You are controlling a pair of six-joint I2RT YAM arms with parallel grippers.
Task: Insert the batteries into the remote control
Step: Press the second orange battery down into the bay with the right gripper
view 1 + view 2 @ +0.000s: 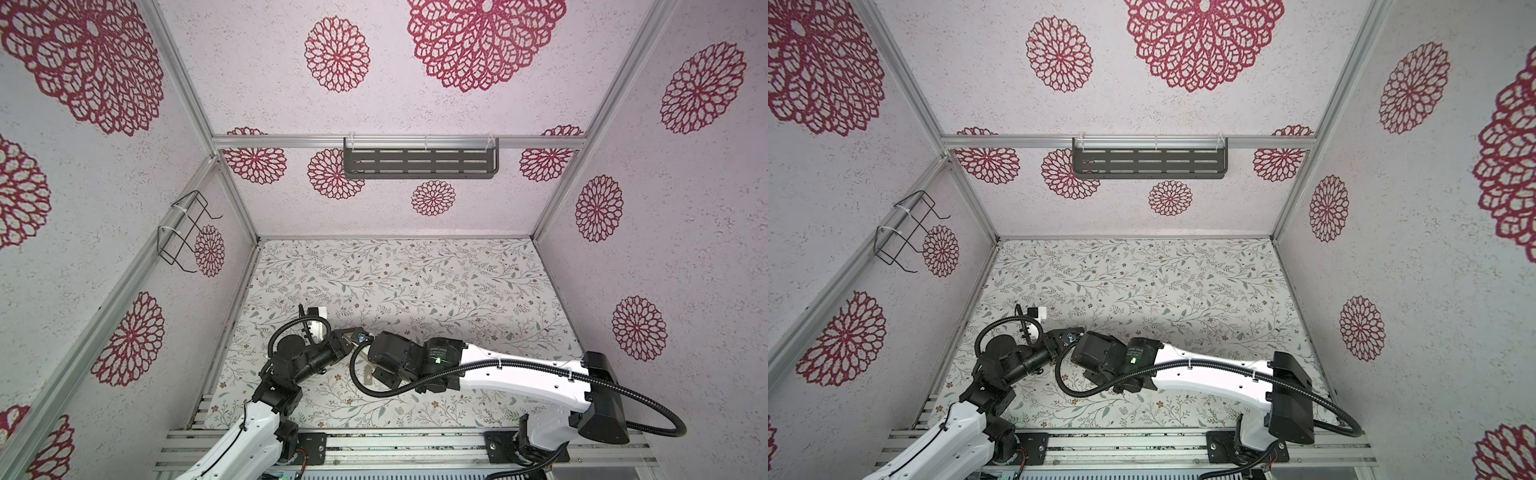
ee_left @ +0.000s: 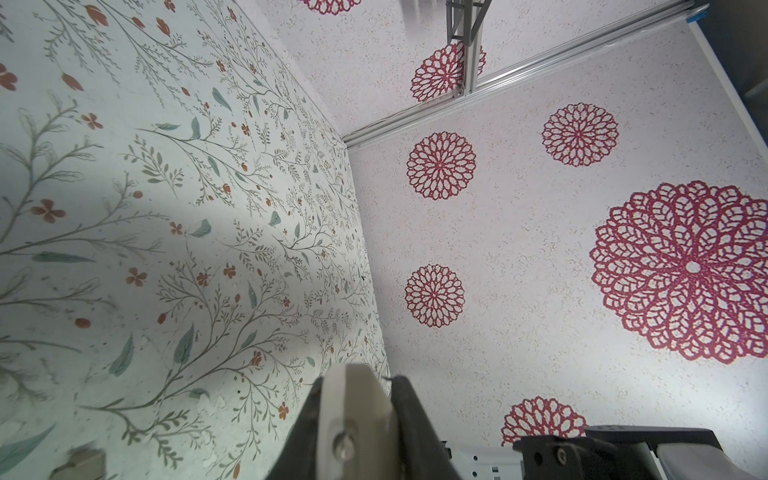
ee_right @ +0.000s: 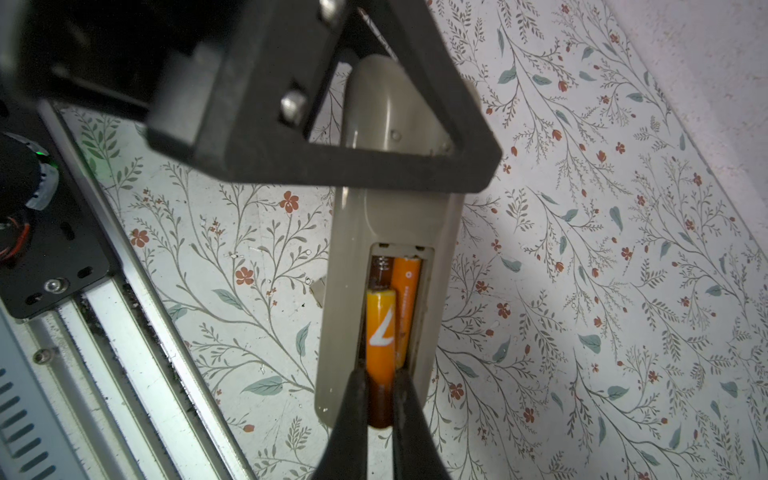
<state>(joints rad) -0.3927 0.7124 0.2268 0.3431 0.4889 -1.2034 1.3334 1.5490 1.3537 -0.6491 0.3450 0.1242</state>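
right gripper | arm stretched leftward | clamps battery in remote control

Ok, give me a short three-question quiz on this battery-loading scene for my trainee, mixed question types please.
1. True or false: the remote control lies buttons-up.
2. How many batteries lie flat in its open compartment?
3. The right jaws are shut on: A the remote control, B a battery, C nothing.
Key: 1 false, its plain back faces up; 2 one; 3 B.
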